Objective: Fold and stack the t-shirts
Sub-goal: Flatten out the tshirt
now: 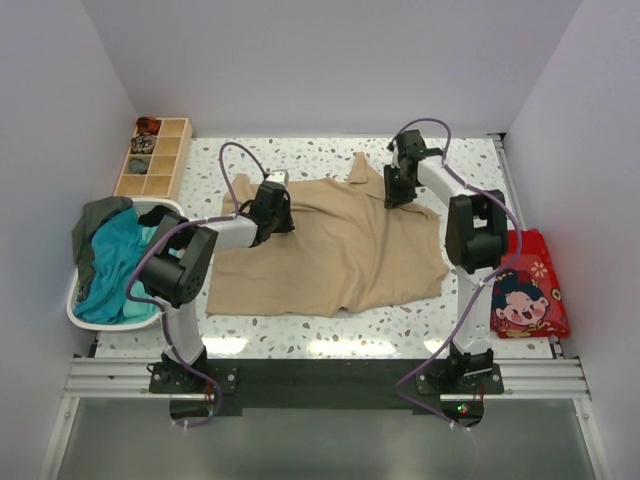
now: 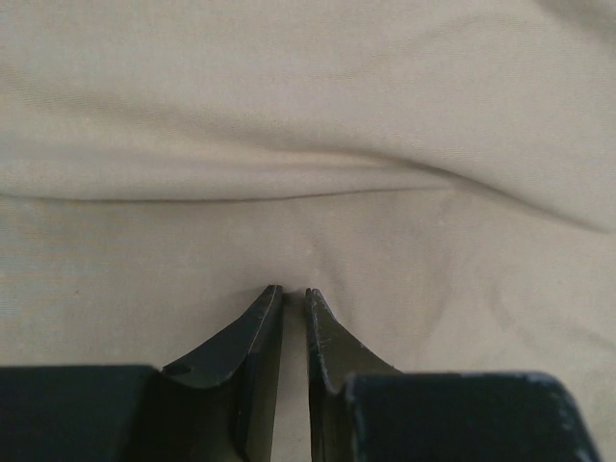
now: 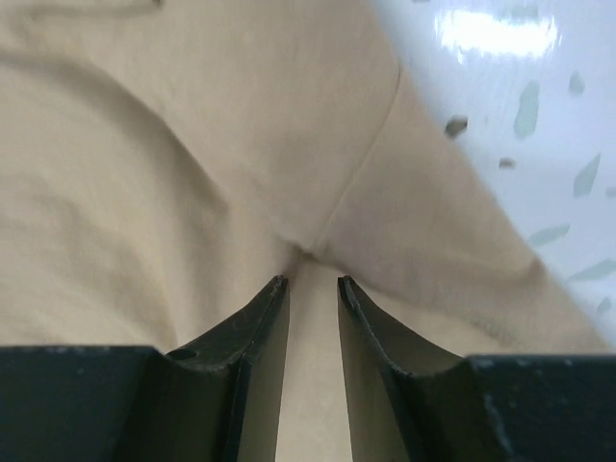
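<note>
The beige t-shirt (image 1: 330, 250) lies spread across the worktop (image 1: 300, 335), its near hem rumpled. Left of it, a teal t-shirt (image 1: 110, 265) sits in the basket (image 1: 72, 300). Well in from its left edge the left claw (image 2: 292, 292) is nipped narrow on cloth. At its far right shoulder the right claw (image 3: 310, 281) is part open over a pucker (seam just beside). Once both grip cloth, I'd lift both evenly, keeping the cloth taut.

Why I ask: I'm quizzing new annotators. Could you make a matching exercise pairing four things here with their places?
Things: 1 beige t-shirt; 2 teal t-shirt; 3 wooden tray; 4 red cartoon pouch.
Places: A far left corner; B in the white basket; C far right side; D spread out in the middle.
Pairs: 1-D, 2-B, 3-A, 4-C.
</note>
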Robot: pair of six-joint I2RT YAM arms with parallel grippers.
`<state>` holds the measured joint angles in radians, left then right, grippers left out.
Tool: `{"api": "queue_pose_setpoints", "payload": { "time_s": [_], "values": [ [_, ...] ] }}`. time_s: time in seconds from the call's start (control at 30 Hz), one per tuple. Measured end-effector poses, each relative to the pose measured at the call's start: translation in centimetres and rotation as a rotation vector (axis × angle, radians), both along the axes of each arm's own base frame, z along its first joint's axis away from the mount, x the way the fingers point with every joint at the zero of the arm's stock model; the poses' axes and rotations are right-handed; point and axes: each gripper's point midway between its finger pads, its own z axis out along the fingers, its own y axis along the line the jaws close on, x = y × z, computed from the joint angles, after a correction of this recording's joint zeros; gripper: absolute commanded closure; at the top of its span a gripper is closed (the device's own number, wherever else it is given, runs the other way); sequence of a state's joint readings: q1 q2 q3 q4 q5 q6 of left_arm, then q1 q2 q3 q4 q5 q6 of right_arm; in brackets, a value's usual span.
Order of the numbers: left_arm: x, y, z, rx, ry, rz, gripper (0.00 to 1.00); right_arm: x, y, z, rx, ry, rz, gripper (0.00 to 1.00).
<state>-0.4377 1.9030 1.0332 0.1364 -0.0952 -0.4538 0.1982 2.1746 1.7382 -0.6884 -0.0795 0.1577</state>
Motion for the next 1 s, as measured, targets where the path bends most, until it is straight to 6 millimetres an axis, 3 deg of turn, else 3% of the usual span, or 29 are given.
{"api": "queue_pose_setpoints", "payload": {
  "time_s": [0.23, 0.5, 1.0],
  "values": [
    [-0.2, 0.3, 0.0, 0.000, -0.018, 0.008, 0.80, 3.3, 0.0, -1.3, -0.025, -0.026, -0.030, 0.68],
    [-0.9, 1.2, -0.1, 0.025, -0.018, 0.031, 0.81, 5.6, -1.9, -0.4, -0.094, -0.098, -0.109, 0.69],
    [-2.2, 3.7, -0.2, 0.114, -0.016, 0.079, 0.83, 12.0, -12.2, -0.6, -0.219, -0.212, -0.344, 0.69]
  ]
}}
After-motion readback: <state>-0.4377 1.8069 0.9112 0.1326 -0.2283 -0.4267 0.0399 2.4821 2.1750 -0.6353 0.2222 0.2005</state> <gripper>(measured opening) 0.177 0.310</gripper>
